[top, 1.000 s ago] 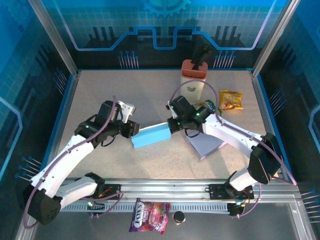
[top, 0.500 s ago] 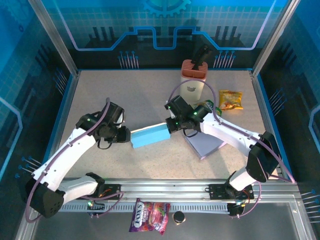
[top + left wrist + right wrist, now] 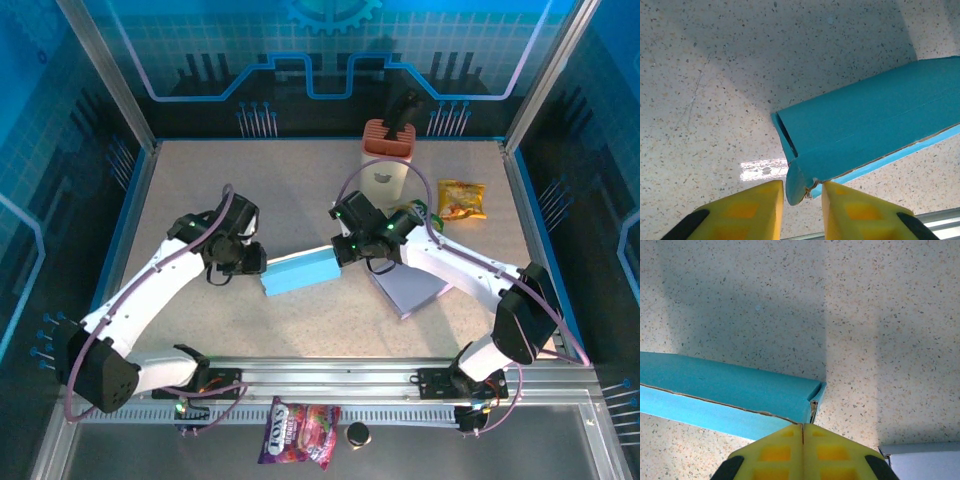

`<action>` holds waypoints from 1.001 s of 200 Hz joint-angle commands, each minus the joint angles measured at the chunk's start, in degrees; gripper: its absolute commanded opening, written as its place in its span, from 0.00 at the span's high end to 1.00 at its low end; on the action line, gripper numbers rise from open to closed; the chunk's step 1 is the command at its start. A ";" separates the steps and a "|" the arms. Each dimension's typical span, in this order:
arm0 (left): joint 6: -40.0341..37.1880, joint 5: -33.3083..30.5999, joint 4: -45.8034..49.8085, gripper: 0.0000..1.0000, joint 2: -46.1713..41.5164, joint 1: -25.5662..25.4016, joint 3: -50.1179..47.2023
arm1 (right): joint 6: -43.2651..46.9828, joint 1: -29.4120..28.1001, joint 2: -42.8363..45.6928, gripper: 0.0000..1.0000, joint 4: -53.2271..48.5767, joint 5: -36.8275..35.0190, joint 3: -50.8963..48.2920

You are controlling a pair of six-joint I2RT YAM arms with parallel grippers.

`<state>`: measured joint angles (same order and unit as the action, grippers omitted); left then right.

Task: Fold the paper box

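The left pincer (image 3: 802, 200) has closed in around the paper box (image 3: 301, 272) end flap, nearly pinching it; the right pincer (image 3: 802, 432), pressed together, holds the other end, so folding can begin.

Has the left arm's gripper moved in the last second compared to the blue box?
Yes. The left gripper has shifted slightly toward the table's near side, staying at the left end of the blue box, which has stayed put.

The paper box (image 3: 301, 272) is bright blue-green. The surface (image 3: 300, 190) is sandy with dark speckles. Behind the box stands a cream jar (image 3: 385, 178) with a red top. Claw pads (image 3: 740, 210) are yellow.
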<state>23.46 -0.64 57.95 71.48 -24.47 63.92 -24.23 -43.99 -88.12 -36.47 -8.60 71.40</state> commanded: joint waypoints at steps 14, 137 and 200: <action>-1.49 0.06 -0.30 0.75 1.08 0.24 1.30 | -0.90 -0.86 -0.15 1.00 -1.16 -0.68 1.38; -1.31 -0.81 -1.18 0.87 1.29 0.21 -0.02 | -1.20 -0.88 0.41 1.00 -1.18 -1.05 1.03; -0.81 -1.24 -1.52 0.86 1.12 0.15 -0.99 | -1.54 -0.91 0.76 1.00 -1.06 -1.17 0.59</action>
<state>22.55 -0.75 56.82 72.29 -24.47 63.68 -24.82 -43.99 -88.09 -36.58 -8.84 71.42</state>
